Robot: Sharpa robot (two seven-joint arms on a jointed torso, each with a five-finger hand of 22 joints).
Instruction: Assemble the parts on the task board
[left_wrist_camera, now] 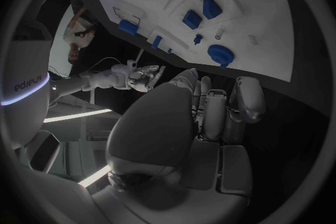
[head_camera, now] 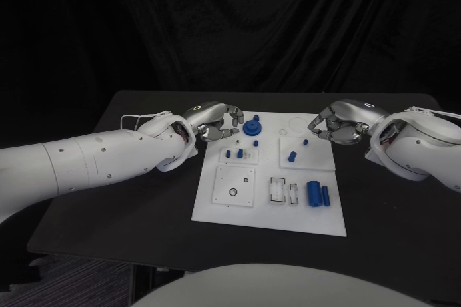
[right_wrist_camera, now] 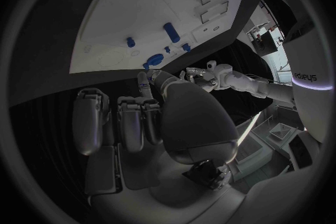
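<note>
Presently, L hand hovers at the board's far-left corner, fingers curled inward; nothing seen in them in head or L wrist view, so judged part open, holding nothing. R hand hovers at the far-right corner, fingers likewise curled in, no part visible in its grasp.

Outward from L hand: round blue part w/ knob stands just beside its fingertips, toward board centre, on the board's far edge. It stands upright, axis vertical. Judgement: L hand is clearly the nearer for this part; approach would be sideways toward centre, then down.

Board lies mid-table, long axis running from robot toward far edge. On the left inset plate, two small blue pegs stand upright; a smaller blue piece sits just beyond them.

Outward from R hand: small blue peg sits near its fingertips, toward the robot. A second blue piece lies on the same right inset plate, nearer the robot; orientation too small to tell.

Further toward robot: large blue cylinder lies on its side, long axis running robot-to-far edge; slimmer blue bar lies just beside it, parallel. Both nearer R hand than L. Empty rectangular slots sit just left of the cylinder.

Judgement: assembly at early stage; several parts loose.
</note>
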